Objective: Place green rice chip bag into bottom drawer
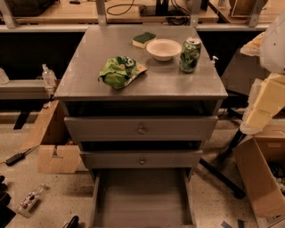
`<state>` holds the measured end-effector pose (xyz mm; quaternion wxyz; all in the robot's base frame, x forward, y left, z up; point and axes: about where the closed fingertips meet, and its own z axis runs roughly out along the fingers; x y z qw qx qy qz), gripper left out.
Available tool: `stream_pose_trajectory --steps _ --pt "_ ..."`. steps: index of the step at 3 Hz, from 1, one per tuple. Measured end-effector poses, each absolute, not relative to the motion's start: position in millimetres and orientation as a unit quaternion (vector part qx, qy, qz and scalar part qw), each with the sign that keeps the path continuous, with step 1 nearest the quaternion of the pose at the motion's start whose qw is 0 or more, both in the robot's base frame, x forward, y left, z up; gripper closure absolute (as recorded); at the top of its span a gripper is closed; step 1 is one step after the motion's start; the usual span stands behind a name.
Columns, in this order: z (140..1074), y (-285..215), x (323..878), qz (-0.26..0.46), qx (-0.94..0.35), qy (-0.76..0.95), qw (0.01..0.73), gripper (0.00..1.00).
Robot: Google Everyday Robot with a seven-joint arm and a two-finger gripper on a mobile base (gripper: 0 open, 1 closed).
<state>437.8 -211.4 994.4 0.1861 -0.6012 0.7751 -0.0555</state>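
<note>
The bottom drawer (142, 200) stands open, arm (267, 102) slanting at right, pincer in frame, open.

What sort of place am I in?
Likely a lab or workshop: cabled workbenches behind the drawer cabinet, a cardboard box on the floor. The gripper is in view, right.

I log the green rice chip bag (119, 71) lying crumpled on the front-left part of the grey cabinet top (84, 87), bright green with white and dark print and a tan edge pointing right. The bottom drawer (142, 198) stands pulled open (flat grey floor, low side walls). I can see the gripper in this view.
</note>
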Motion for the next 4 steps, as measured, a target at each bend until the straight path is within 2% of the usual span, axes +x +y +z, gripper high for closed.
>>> stream_pose_trajectory --steps 1,2,4 --pt "994 -211 438 -0.056 -0.601 0.775 0.186 0.00" --pt "994 -197 467 -0.036 -0.598 0.770 0.222 0.00" --pt "1029 -136 576 0.015 -0.561 0.742 0.367 0.00"
